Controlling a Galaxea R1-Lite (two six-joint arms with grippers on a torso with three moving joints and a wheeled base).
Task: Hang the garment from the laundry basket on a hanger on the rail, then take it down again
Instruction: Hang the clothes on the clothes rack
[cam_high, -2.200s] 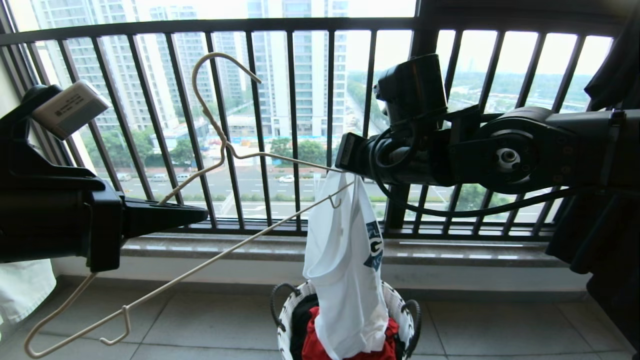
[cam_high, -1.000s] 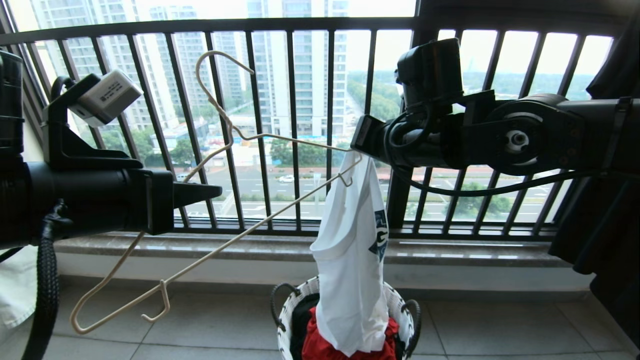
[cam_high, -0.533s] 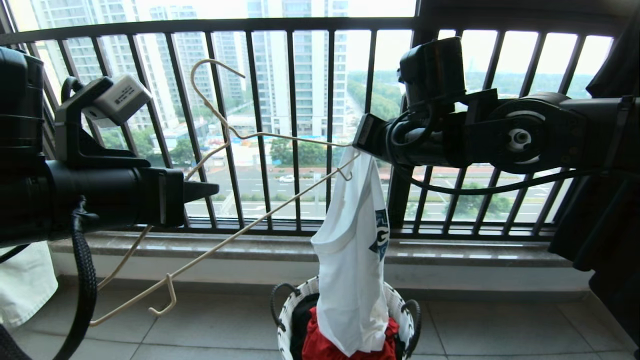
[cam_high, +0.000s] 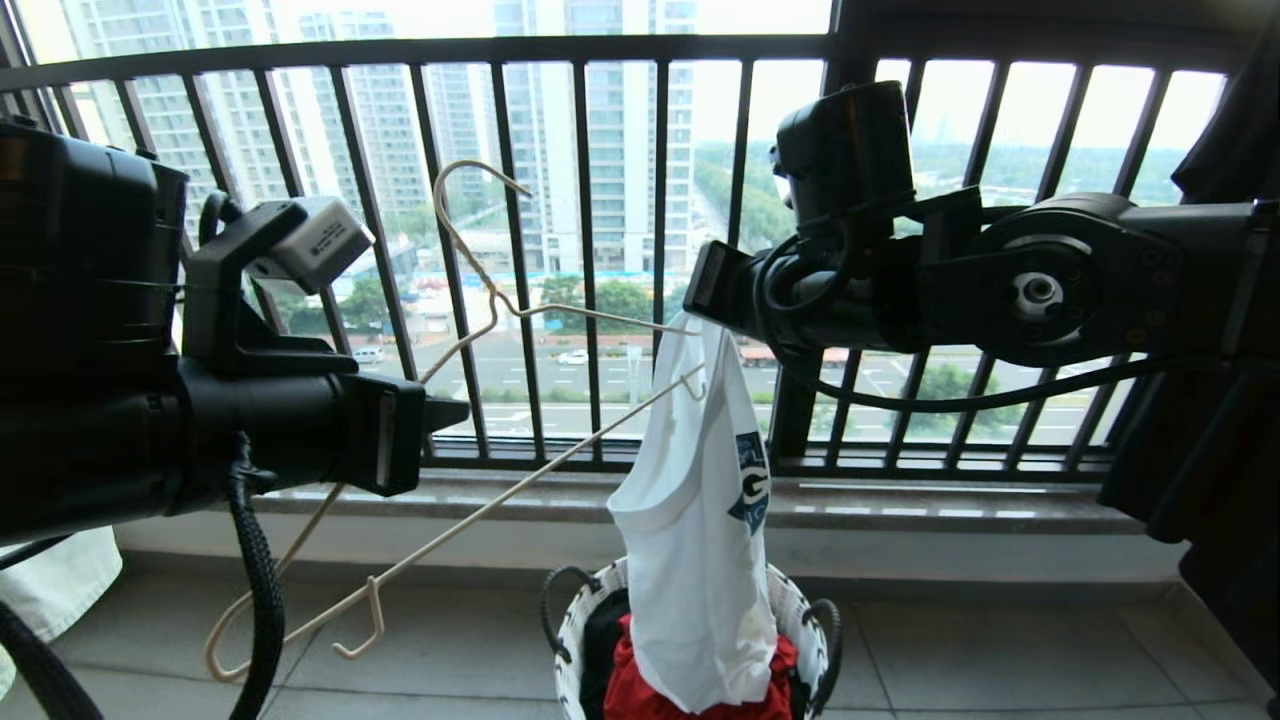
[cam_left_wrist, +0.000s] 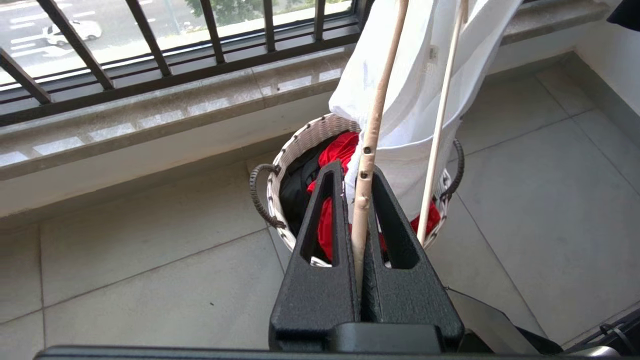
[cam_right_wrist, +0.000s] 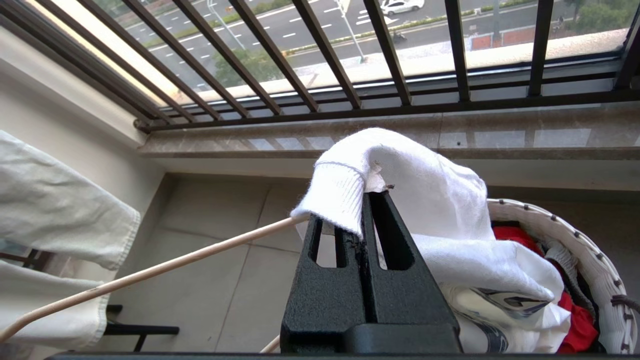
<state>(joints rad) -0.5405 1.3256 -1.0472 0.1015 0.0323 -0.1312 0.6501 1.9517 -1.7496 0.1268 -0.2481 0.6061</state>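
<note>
Jaws of my left gripper (cam_left_wrist: 361, 210) are pressed together on the cream hanger (cam_high: 560, 310); my right gripper (cam_right_wrist: 367, 220) pinches the ribbed neck of the white garment (cam_high: 695, 540), which hangs over the laundry basket (cam_high: 800, 620) on the grey tiled floor (cam_high: 1000, 650). Black window railing bars (cam_high: 590, 250) front a stone sill (cam_left_wrist: 150, 120). Only my right wrist view shows pale cloth (cam_right_wrist: 55, 210) hanging by the wall.

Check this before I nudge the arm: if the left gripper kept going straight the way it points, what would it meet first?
Probably the white T-shirt hanging over the basket. The left gripper, shut on the hanger, points along the wire toward it, though depth is unclear.
</note>
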